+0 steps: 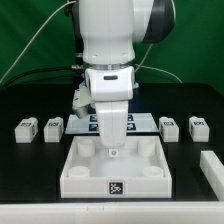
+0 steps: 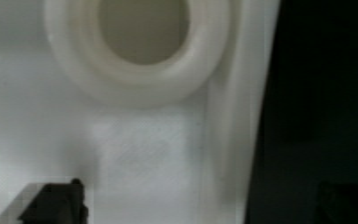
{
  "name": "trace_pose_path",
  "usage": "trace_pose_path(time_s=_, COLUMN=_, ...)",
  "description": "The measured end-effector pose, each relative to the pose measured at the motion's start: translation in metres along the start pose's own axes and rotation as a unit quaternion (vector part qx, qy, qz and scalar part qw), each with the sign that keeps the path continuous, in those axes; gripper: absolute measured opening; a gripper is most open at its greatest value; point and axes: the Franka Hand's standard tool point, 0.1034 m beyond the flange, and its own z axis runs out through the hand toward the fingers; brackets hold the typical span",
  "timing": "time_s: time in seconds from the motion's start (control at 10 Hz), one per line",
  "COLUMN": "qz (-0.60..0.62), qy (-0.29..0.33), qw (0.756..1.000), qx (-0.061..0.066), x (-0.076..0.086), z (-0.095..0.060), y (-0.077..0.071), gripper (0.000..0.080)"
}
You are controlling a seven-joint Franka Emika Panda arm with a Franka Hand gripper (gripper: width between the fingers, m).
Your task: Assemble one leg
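Four small white legs with tag markers stand on the black table behind the panel, two at the exterior view's left (image 1: 26,128) (image 1: 54,127) and two at its right (image 1: 170,127) (image 1: 198,127). The large white square panel (image 1: 90,172) with round corner sockets lies in front. My gripper (image 1: 113,150) hangs low over the panel's back middle. In the wrist view the gripper (image 2: 197,205) is open and empty. One dark fingertip (image 2: 55,200) shows over the panel surface (image 2: 158,140), close below a round socket (image 2: 144,40). The other fingertip is lost against the dark table.
The marker board (image 1: 92,120) lies behind the arm, partly hidden by it. A white block (image 1: 212,166) lies at the exterior view's lower right. A tag marker (image 1: 116,187) sits on the panel's front wall.
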Motion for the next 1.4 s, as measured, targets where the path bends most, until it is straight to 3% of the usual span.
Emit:
trace_pose_path(time_s=0.2, qz=0.020, qy=0.000, qw=1.000, qx=0.001, x=0.0011, z=0.0004, y=-0.0003, gripper=0.0650)
trace_pose_path(time_s=0.4, qz=0.021, qy=0.000, qw=1.000, qx=0.001, x=0.0003, z=0.0005, y=-0.0005, gripper=0.0388)
trace_pose_path(time_s=0.5, qz=0.021, qy=0.000, qw=1.000, qx=0.001, x=0.0001, z=0.0006, y=-0.0005, gripper=0.0388)
trace_pose_path(time_s=0.6, qz=0.021, qy=0.000, qw=1.000, qx=0.001, x=0.0000, z=0.0007, y=-0.0006, gripper=0.0205)
trace_pose_path(time_s=0.7, qz=0.021, qy=0.000, qw=1.000, qx=0.001, x=-0.0002, z=0.0008, y=-0.0007, gripper=0.0075)
trace_pose_path(time_s=1.4, qz=0.022, qy=0.000, qw=1.000, qx=-0.004, x=-0.0007, z=-0.0004, y=0.0014, gripper=0.0061)
